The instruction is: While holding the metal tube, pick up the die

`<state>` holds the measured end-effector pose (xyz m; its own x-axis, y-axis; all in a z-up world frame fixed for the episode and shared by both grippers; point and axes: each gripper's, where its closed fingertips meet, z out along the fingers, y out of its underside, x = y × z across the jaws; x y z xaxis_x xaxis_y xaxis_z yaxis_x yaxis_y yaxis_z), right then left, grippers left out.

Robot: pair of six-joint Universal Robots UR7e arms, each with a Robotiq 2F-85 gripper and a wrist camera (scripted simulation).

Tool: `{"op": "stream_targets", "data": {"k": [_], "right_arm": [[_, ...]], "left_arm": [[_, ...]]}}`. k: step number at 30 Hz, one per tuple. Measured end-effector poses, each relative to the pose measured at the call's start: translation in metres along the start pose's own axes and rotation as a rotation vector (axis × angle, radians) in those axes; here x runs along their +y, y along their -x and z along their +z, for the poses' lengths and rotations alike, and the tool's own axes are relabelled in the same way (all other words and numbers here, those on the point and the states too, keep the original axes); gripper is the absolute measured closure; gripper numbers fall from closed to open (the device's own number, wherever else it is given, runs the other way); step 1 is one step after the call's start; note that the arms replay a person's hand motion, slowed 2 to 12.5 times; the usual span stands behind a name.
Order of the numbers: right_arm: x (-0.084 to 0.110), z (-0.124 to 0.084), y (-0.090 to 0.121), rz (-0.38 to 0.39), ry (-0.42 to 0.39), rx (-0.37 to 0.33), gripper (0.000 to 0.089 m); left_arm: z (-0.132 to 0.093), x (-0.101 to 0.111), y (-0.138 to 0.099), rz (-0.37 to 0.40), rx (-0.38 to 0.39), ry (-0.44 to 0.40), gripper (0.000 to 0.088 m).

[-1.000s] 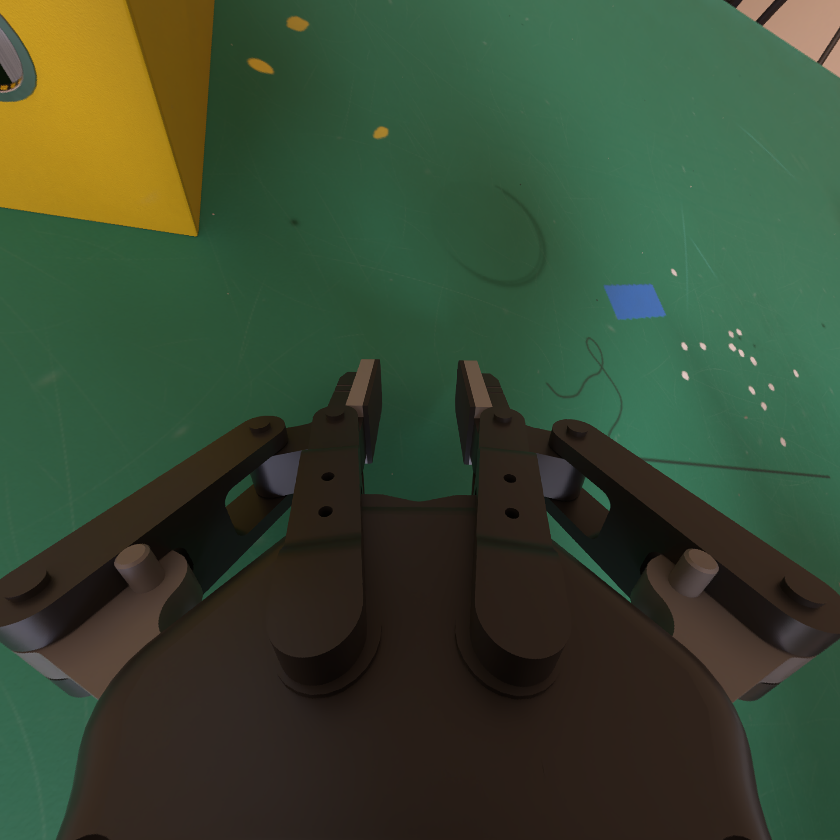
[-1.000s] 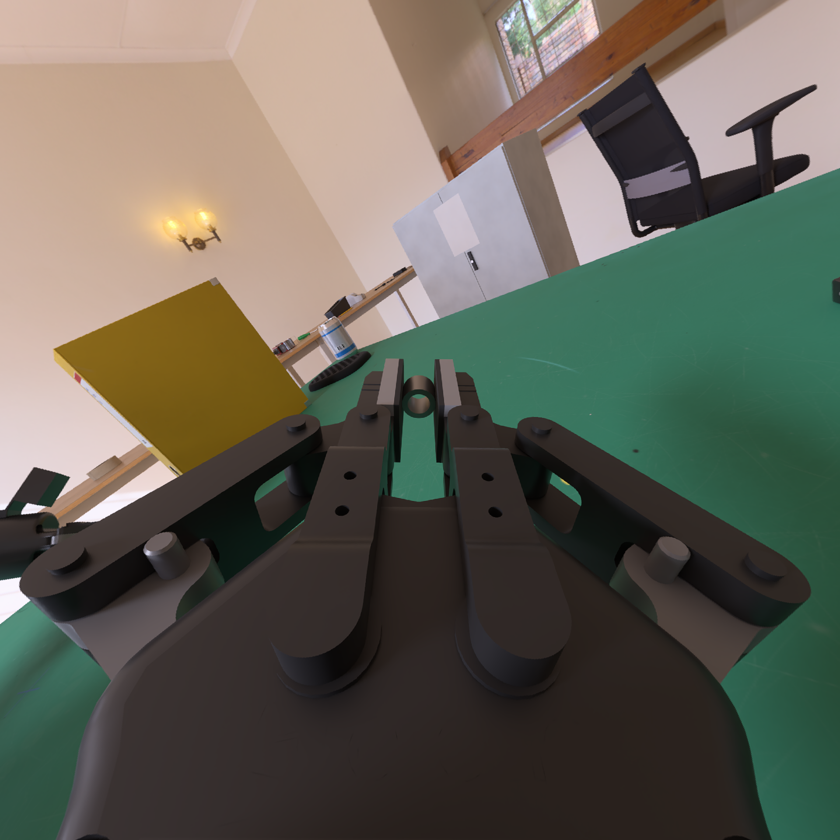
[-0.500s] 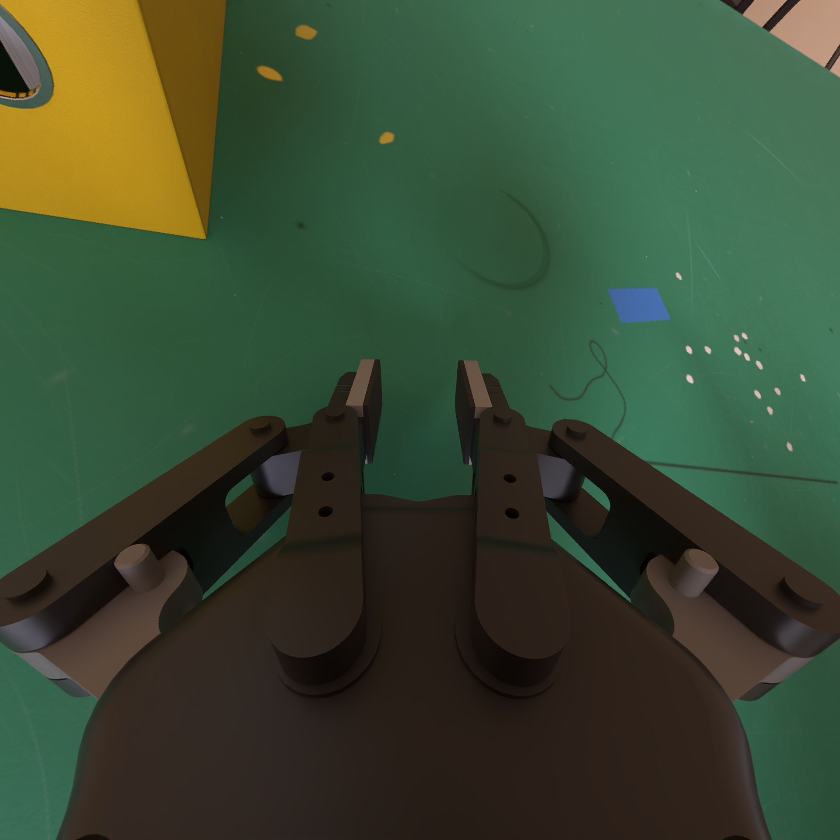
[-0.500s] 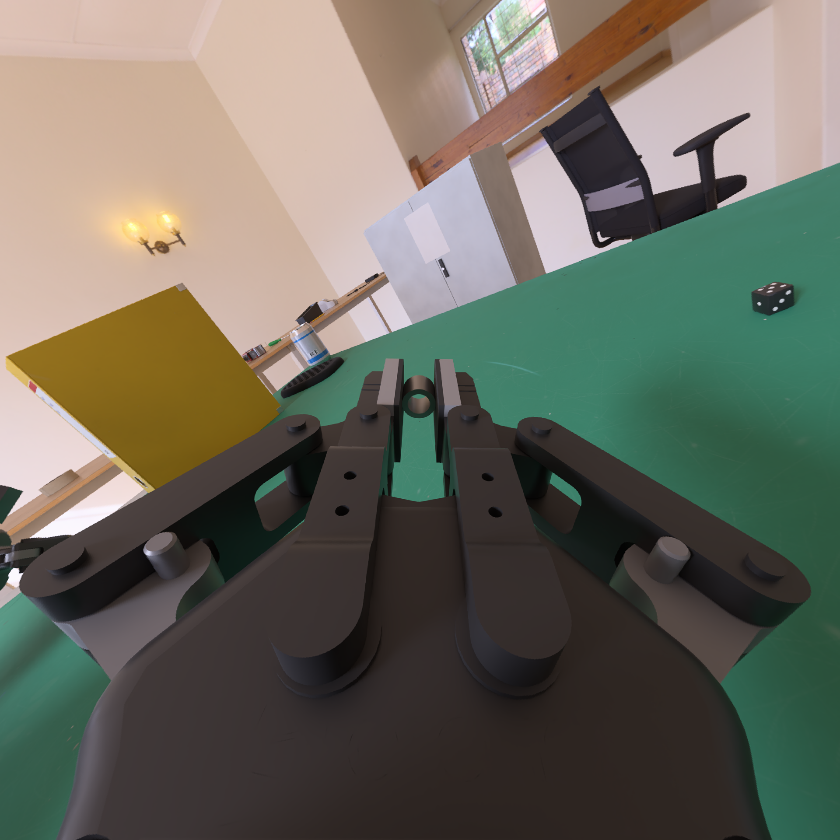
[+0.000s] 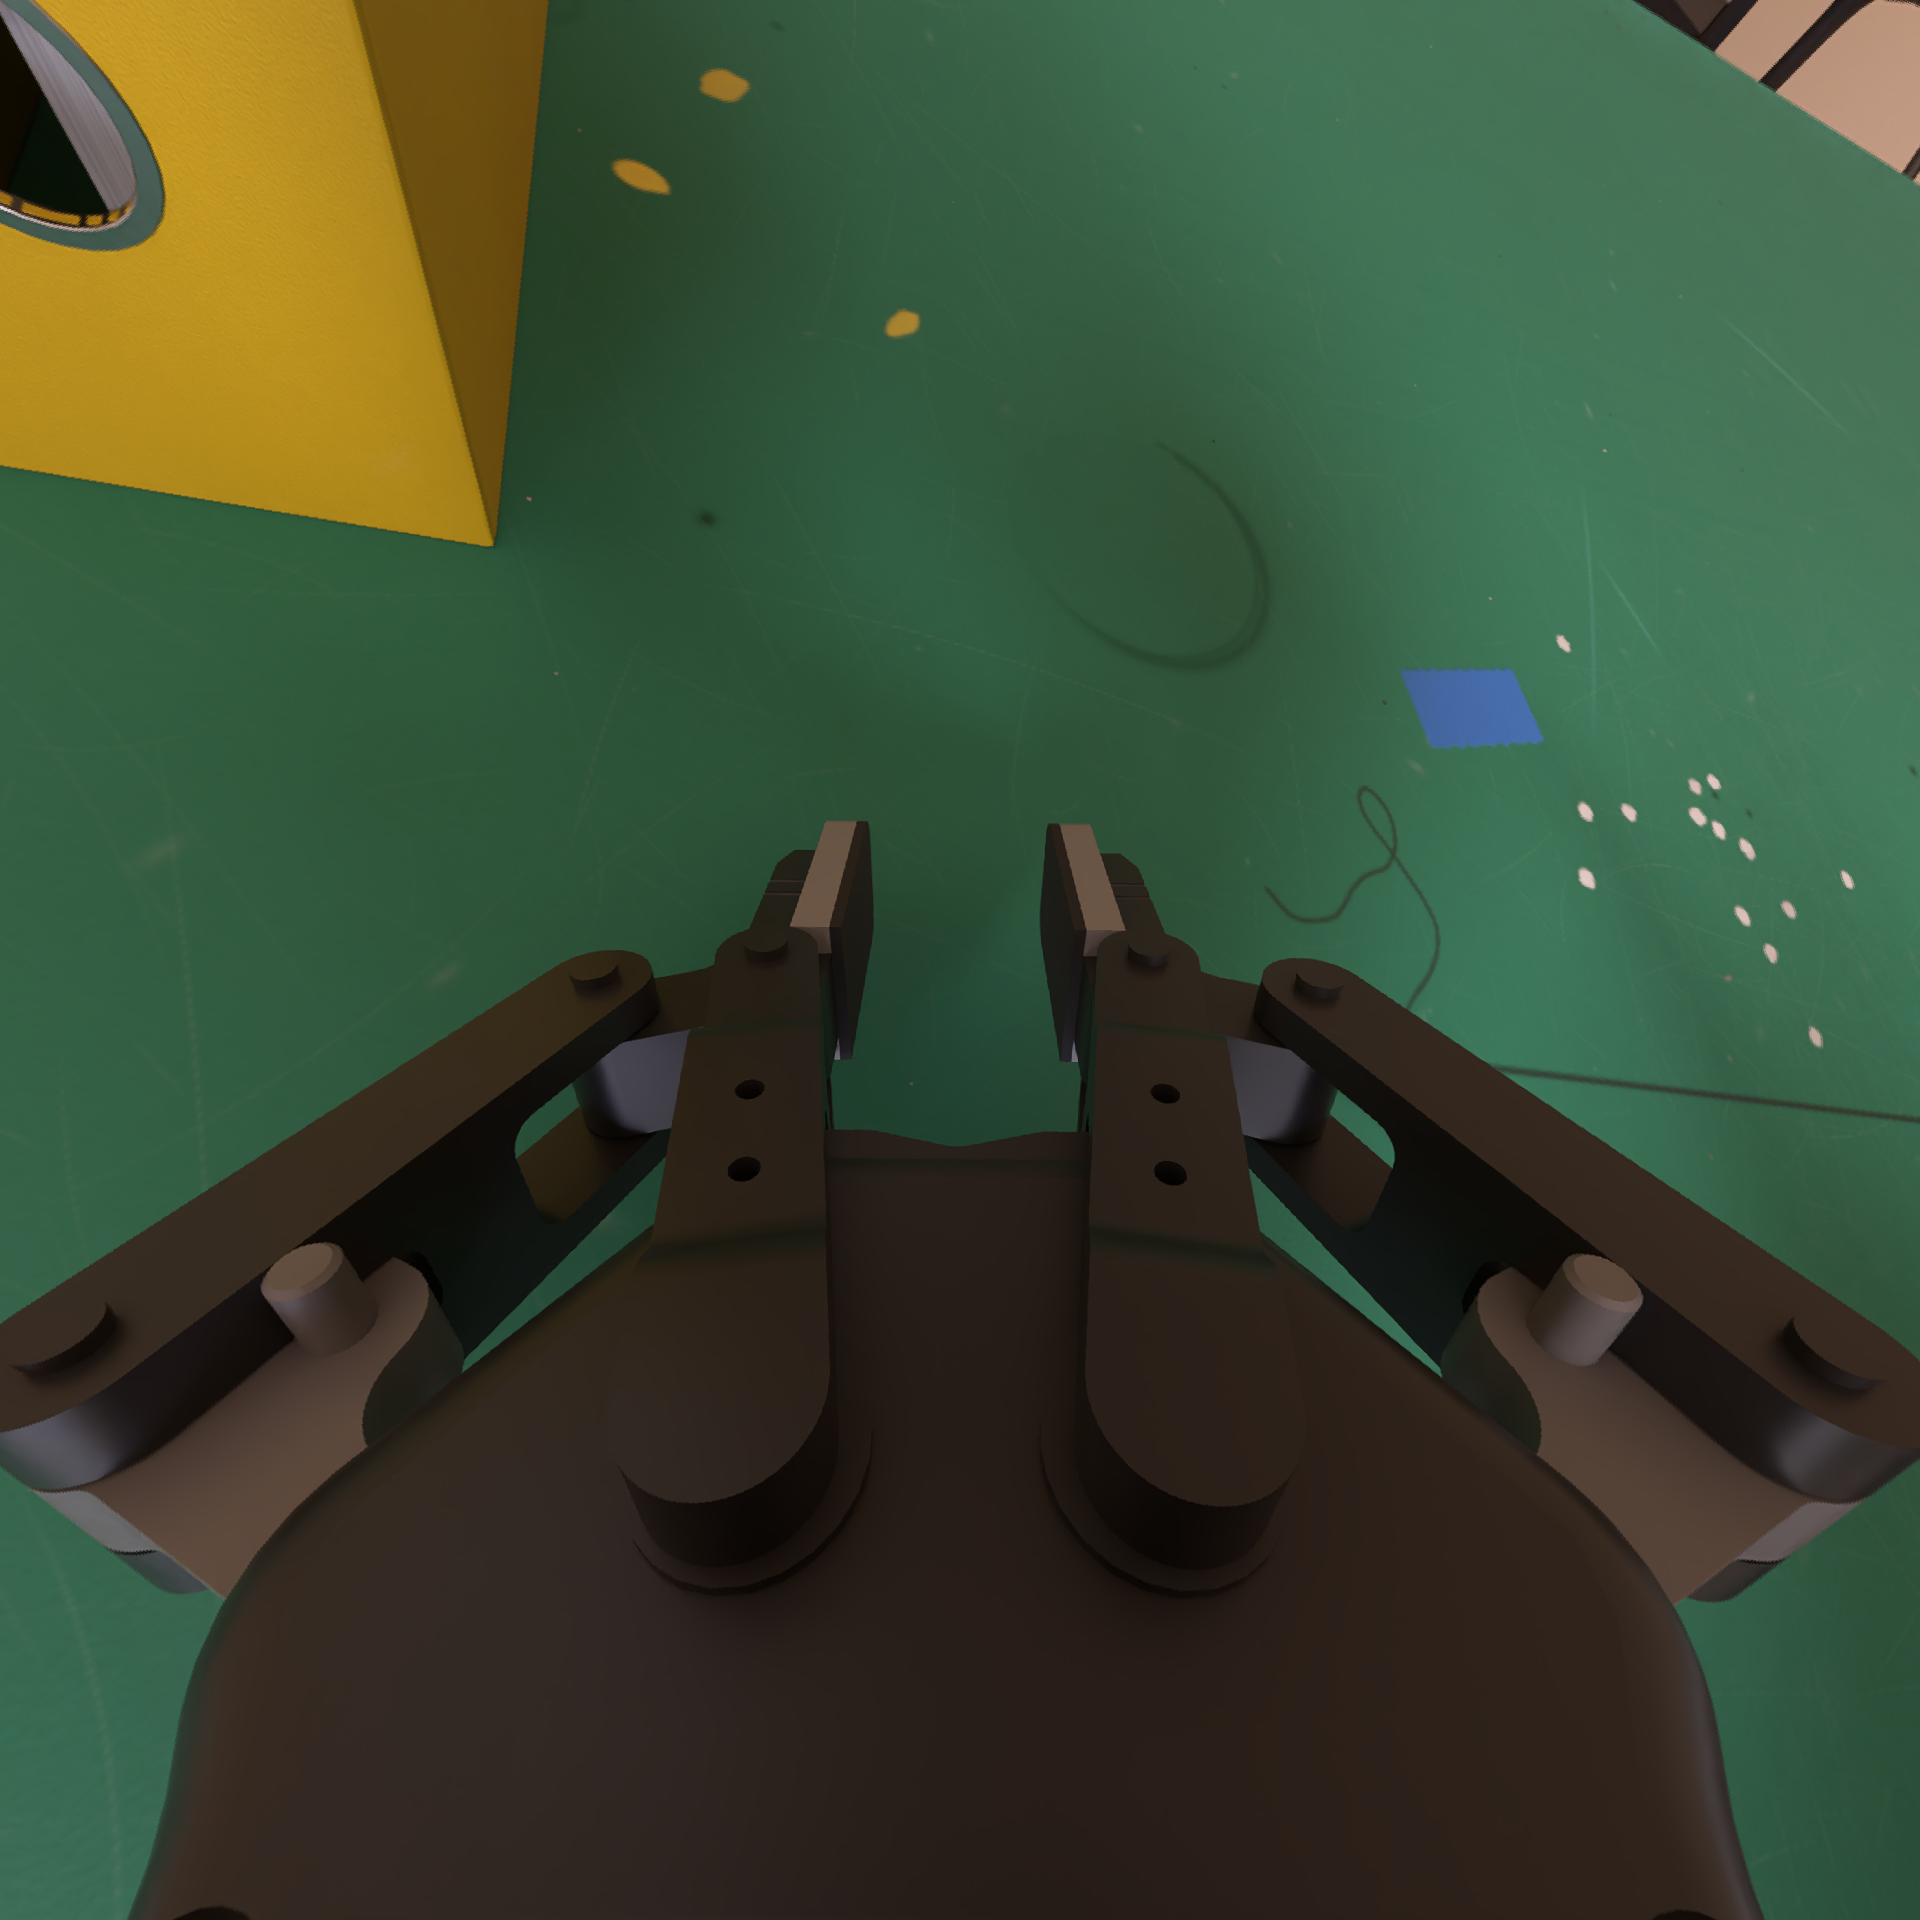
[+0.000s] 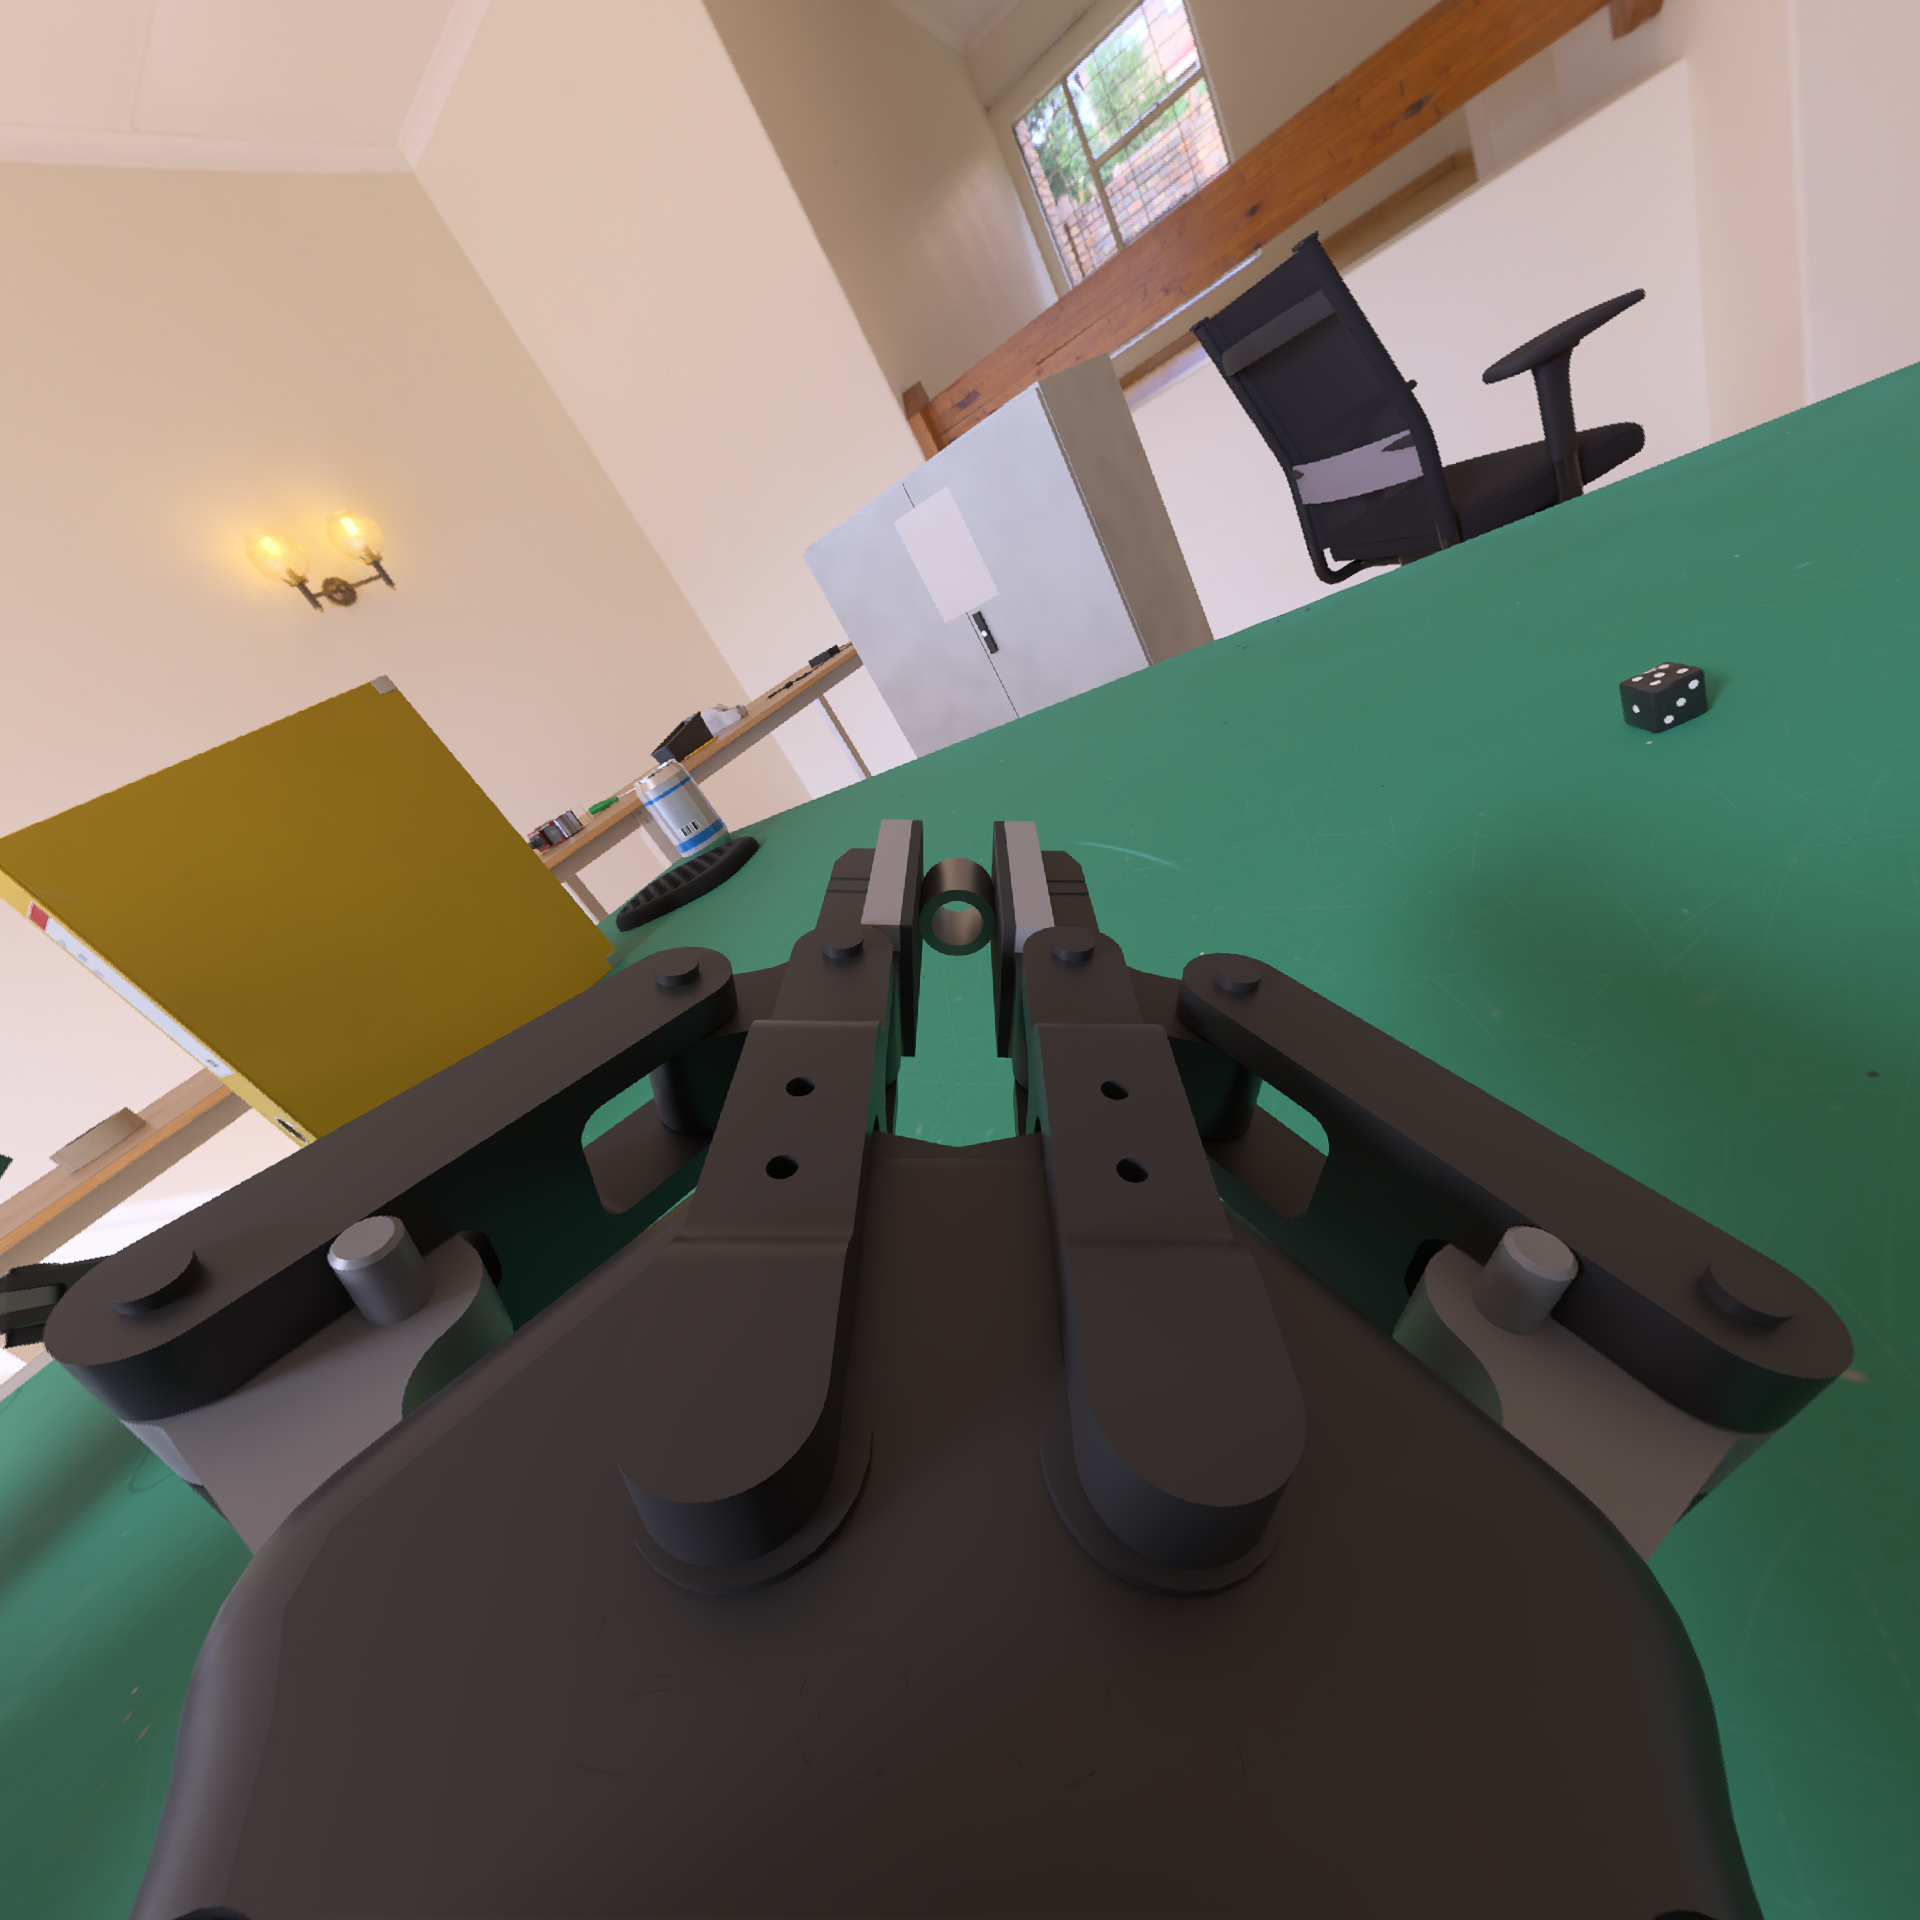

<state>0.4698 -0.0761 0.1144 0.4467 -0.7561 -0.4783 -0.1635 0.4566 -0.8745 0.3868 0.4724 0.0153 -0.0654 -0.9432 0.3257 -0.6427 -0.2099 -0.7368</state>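
The right gripper (image 6: pixel 957 878) pinches a short dark metal tube (image 6: pixel 956 914) end-on. The small black die with white pips (image 6: pixel 1663 696) sits on the green table (image 6: pixel 1455 935), upper right of that view. The left gripper (image 5: pixel 957 894), half-open and empty, has no die in view.

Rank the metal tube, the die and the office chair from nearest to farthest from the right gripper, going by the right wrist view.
1. metal tube: clamped between the right gripper pads.
2. die: on the green table, ahead to the right.
3. office chair: beyond the table's far edge, upper right.
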Motion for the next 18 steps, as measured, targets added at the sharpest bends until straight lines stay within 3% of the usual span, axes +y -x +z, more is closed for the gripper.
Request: {"op": "stream_targets", "data": {"k": [18], "right_arm": [[-0.0023, -0.0025, -0.0036, 0.029, -0.005, -0.013, 0.0775]], "left_arm": [[0.0007, 0.0007, 0.0023, 0.002, -0.027, 0.005, 0.0585]]}}
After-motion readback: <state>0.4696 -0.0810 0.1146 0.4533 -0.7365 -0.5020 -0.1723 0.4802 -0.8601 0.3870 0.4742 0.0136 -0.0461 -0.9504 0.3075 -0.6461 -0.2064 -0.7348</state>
